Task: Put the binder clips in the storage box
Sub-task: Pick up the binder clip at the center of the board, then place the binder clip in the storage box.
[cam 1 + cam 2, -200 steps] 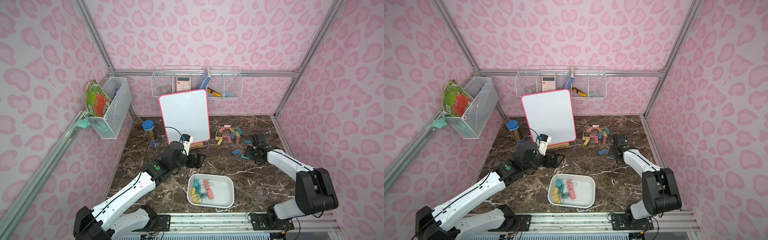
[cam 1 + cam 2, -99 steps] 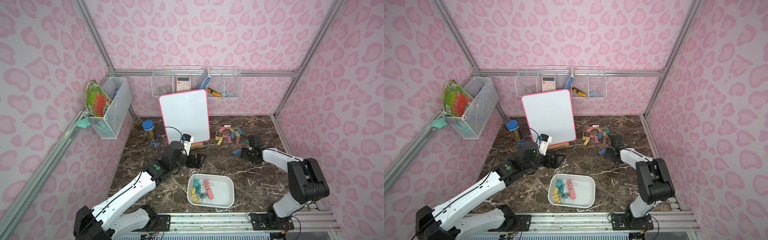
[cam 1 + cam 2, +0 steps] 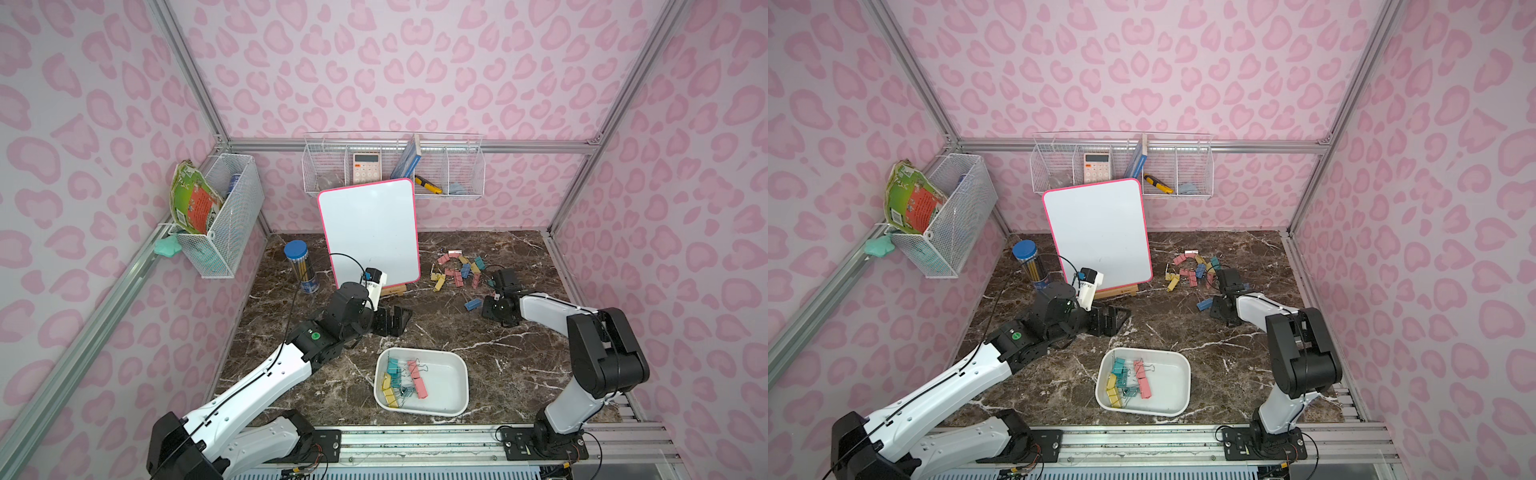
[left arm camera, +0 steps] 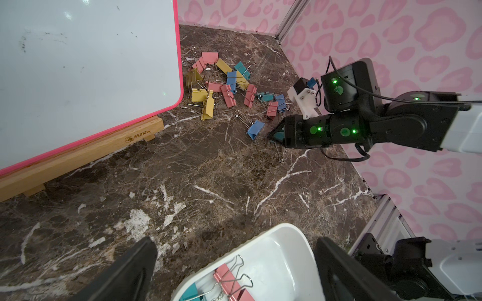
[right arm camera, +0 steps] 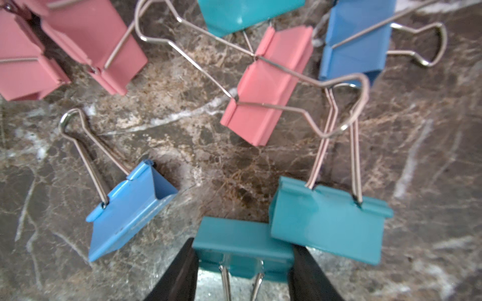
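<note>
The dark marble counter (image 3: 457,332) carries all. At its back the pink-framed whiteboard (image 3: 370,232) stands on a wooden stand. The white storage box (image 3: 446,376) lies near the front edge, between the two arms, and some pink, yellow and teal clips lie already inside it.

The left claw (image 3: 394,322) hangs wide open and empty just behind the box, toward the whiteboard. The right claw (image 4: 275,135) is low at the near edge of the loose binder clips (image 3: 457,268). These spread on the counter to the right of the whiteboard, well apart from the box.

This claw is closed on one teal clip (image 5: 242,242). Its two black fingers (image 5: 182,271) press the ends of the folded body, and the silver wire handles point back between them. A second teal clip (image 5: 328,221) overlaps one corner of it. A blue clip (image 5: 130,208) lies just beside, not touching, and a pink clip (image 5: 266,86) lies further.
</note>
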Controlling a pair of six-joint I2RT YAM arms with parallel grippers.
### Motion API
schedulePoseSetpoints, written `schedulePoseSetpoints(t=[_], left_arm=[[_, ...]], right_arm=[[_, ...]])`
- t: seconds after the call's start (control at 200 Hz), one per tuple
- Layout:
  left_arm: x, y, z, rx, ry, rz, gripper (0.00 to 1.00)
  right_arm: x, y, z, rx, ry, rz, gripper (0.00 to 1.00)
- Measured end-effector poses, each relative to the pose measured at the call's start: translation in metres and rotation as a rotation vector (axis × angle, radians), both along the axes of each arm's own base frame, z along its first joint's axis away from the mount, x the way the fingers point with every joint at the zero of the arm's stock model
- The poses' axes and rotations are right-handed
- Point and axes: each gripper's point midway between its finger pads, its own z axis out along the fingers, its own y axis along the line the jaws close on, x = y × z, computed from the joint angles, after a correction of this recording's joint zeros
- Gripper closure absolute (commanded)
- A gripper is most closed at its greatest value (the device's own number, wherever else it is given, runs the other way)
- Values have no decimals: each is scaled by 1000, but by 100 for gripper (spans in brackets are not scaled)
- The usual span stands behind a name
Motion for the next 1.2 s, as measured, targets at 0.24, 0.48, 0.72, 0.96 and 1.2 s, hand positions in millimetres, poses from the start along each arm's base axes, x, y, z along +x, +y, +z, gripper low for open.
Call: schedulePoseSetpoints(t=[0.24,0.48,0.72,0.96,1.2], left_arm=[[1,1,0,2,-2,6,1],[3,0,-4,9,2,10,1],[11,0,-7,18,4,36,1],[16,18,6,7,-40,145,1],[10,57,14,-4,-100,304,1]], right_arm=[[1,19,63,43,-158,48,64],[-48,79,160,204,-374,263,69],[-161,171,168,459,-320,610,71],[-219,234,135,418,-190,854,71],[-230,261,87,328,-84,963,65]])
